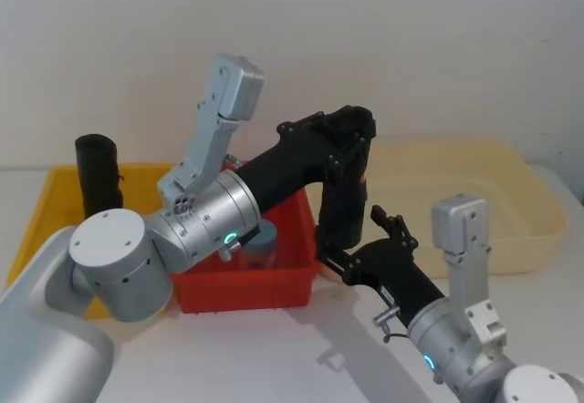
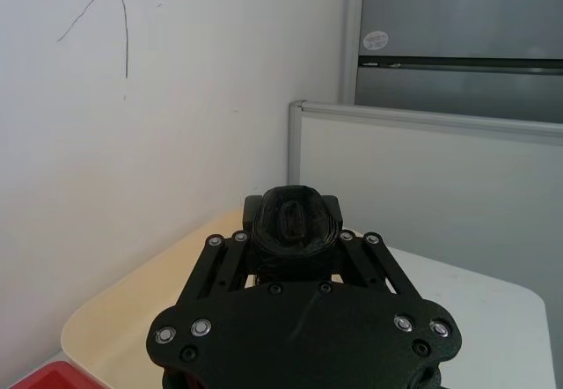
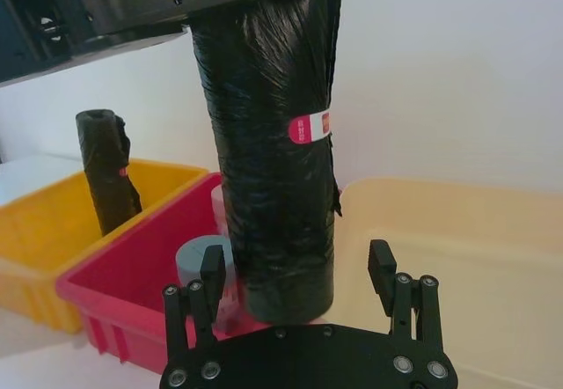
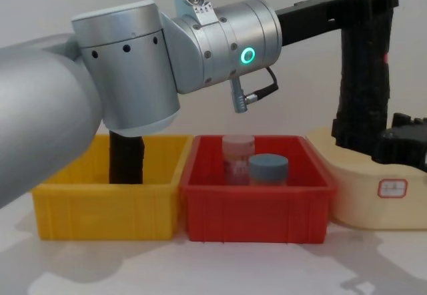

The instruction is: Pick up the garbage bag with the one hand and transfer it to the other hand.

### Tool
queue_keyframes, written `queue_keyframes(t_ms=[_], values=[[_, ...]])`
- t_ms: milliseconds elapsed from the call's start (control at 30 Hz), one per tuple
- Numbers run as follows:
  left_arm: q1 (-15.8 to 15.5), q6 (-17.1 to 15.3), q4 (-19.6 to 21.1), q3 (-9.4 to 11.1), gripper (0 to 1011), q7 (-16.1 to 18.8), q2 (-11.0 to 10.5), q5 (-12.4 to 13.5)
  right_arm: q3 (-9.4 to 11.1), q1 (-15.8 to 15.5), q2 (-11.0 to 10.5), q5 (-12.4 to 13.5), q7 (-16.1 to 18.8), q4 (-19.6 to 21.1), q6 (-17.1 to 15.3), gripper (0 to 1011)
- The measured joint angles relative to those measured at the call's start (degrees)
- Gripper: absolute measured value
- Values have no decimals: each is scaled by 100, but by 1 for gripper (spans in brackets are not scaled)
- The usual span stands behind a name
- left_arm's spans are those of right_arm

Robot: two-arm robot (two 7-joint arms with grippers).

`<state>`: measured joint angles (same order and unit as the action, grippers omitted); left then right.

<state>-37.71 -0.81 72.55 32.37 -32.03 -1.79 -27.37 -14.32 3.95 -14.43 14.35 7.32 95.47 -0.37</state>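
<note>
- Step in hand: the handover itself, I'd judge. Pickup is done, transfer isn't.
- Left end effector (image 1: 351, 128) (black, pronged, on a thick silver arm w/ a green ring) is clamped on the top of the garbage bag (image 1: 342, 193), a tall black crinkly plastic roll w/ a small red-and-white sticker.
- The bag hangs upright in the air, clear of the white surface (image 4: 200, 268), roughly over the gap btwn the red plastic bin (image 4: 253, 205) and the cream shallow tray (image 1: 516, 216).
- Right end effector (image 3: 296, 261) (small, black) sits at the bag's lower end w/ fingers spread wide. One finger is just beside the plastic, the other stands apart. No grip yet.
- Next move, probably: the right closes firmly on the lower part, and only then does the left let go.
- Risk: slick plastic may slip, and a low grip could let the bag tip.
- Second black roll (image 1: 96, 175) stands in the yellow bin (image 4: 107, 208), not involved.
</note>
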Motion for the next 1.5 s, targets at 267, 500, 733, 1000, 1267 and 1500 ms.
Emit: queue_keyframes(t_ms=[267, 500, 733, 1000, 1267, 1500], values=[[1, 1, 0, 0, 364, 0, 0, 1, -30, 188, 107, -108, -6, -147, -40, 1000], [0, 1, 1, 0, 364, 0, 0, 1, -71, 318, 153, -262, -55, -225, -130, 999], [0, 1, 0, 0, 364, 0, 0, 1, -107, 410, 178, -405, -99, -279, -224, 896], [0, 1, 0, 0, 364, 0, 0, 1, -118, 486, 222, -536, -138, -328, -290, 687], [1, 1, 0, 0, 364, 0, 0, 1, -89, 513, 267, -600, -147, -341, -339, 573], [0, 1, 0, 0, 523, 0, 0, 1, -48, 513, 305, -612, -145, -333, -378, 576]])
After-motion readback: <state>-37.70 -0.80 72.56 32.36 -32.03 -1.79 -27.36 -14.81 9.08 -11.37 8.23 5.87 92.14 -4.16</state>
